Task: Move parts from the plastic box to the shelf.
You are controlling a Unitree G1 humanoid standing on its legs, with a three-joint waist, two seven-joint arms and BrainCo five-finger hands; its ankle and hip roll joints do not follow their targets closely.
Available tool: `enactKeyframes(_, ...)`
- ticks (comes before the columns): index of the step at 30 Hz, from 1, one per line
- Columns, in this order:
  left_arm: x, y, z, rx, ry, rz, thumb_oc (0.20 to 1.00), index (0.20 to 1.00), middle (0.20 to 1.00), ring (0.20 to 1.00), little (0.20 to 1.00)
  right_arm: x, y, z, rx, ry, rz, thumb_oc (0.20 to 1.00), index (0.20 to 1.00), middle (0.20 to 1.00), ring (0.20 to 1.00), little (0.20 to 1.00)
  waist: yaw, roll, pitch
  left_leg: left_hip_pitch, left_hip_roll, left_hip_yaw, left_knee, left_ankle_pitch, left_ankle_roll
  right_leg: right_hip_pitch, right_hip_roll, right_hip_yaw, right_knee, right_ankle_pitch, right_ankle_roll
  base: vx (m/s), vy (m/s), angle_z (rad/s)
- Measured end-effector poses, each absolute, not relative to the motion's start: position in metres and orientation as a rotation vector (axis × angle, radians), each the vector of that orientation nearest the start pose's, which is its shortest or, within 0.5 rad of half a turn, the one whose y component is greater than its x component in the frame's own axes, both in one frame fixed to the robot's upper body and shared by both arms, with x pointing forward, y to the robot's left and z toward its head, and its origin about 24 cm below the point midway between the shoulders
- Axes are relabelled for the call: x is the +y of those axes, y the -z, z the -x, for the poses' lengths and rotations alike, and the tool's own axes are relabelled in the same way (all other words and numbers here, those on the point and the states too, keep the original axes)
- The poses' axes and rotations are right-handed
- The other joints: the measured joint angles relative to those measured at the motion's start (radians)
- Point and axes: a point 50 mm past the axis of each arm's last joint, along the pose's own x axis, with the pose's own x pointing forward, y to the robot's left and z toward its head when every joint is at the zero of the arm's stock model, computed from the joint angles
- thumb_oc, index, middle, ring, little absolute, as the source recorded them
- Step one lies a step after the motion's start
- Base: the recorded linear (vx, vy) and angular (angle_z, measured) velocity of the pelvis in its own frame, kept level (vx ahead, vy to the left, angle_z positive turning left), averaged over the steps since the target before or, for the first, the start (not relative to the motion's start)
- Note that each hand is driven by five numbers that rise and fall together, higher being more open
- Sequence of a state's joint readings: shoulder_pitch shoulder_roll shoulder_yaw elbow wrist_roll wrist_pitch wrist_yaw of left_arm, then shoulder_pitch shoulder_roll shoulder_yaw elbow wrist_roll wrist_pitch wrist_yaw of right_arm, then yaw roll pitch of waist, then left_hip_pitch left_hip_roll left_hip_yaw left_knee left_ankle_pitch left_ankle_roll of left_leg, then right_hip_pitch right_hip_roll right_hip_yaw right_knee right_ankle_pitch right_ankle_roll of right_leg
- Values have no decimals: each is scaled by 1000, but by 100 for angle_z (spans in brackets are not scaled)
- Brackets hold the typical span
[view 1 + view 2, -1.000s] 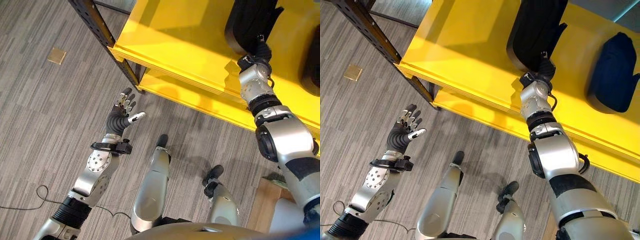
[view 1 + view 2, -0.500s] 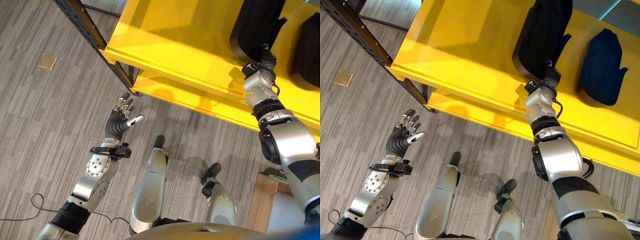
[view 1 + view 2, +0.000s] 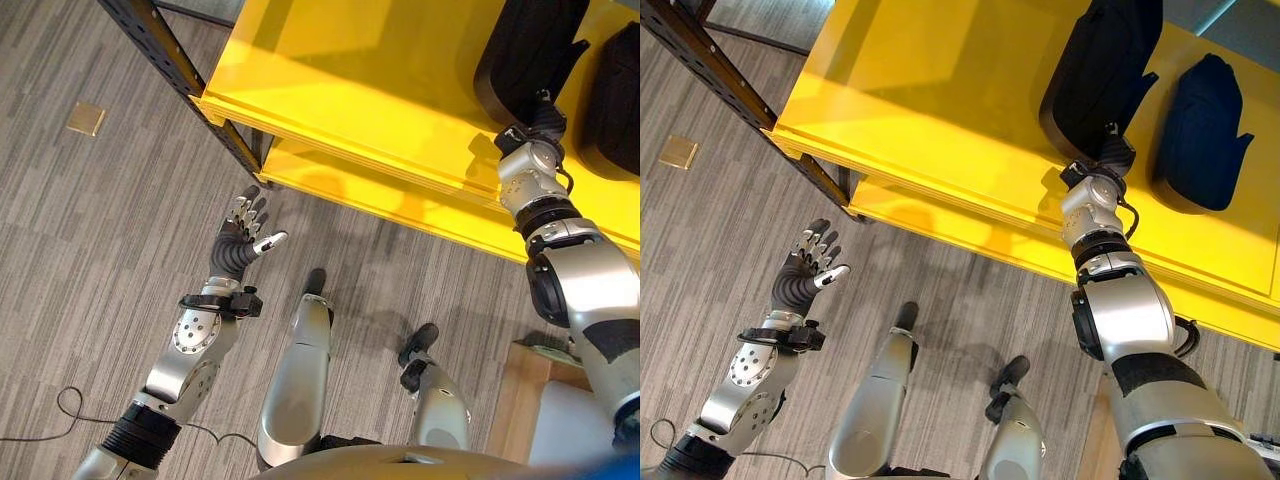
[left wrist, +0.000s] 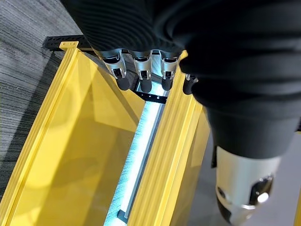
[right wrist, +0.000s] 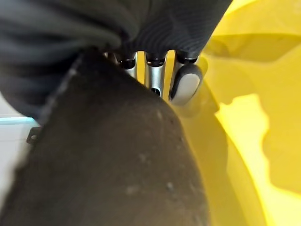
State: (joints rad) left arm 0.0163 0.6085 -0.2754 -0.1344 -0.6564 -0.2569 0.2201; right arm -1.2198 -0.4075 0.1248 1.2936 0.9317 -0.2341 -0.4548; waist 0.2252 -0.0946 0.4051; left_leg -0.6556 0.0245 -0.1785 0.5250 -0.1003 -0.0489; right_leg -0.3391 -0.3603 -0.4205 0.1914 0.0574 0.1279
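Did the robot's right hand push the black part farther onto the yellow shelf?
No. The right hand and the black part moved right along the yellow shelf, toward the other part.

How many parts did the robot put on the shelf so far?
One dark part already lies on the yellow shelf. A second black part rests there too, with the right hand at its near end; the right wrist view shows fingers beside it. The left hand hangs open over the floor. The plastic box isn't visible, so what's left is unknown.
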Motion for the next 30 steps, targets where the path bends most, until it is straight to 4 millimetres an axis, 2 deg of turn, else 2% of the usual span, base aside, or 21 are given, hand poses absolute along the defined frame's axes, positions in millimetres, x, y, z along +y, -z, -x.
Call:
enactKeyframes(3,199,-88,-242,-173,66,123,1000,1000,1000,1000,1000,-238,-196,-414,-102,626,-504,200,200,200,200,200,0,0,0,-4,0,-1,1,0,0,-1,5,-1,0,0,0,0,0,0)
enactKeyframes(4,199,-88,-242,-175,66,123,1000,1000,1000,1000,1000,-238,-196,-414,-103,628,-500,438,438,438,438,438,0,0,0,-6,0,-2,3,-1,0,-1,6,-1,-1,1,-1,0,0,0)
enactKeyframes(5,199,-88,-242,-175,66,124,1000,1000,1000,1000,1000,-238,-197,-414,-105,629,-498,1000,1000,1000,1000,1000,-1,0,0,-7,1,-3,3,-1,0,-2,7,-1,-1,2,-2,0,0,0)
enactKeyframes(21,200,-90,-242,-193,57,128,1000,1000,1000,1000,1000,-234,-198,-414,-118,612,-417,1000,1000,1000,1000,1000,-1,-1,3,-7,8,0,6,1,-6,-2,14,-1,-6,12,-7,0,0,0)
enactKeyframes(30,202,-90,-242,-195,52,123,1000,1000,1000,1000,1000,-221,-202,-415,-170,545,-396,1000,1000,1000,1000,1000,-20,-9,19,-9,13,9,21,-5,-5,0,21,12,-17,23,-4,-7,1,-3)
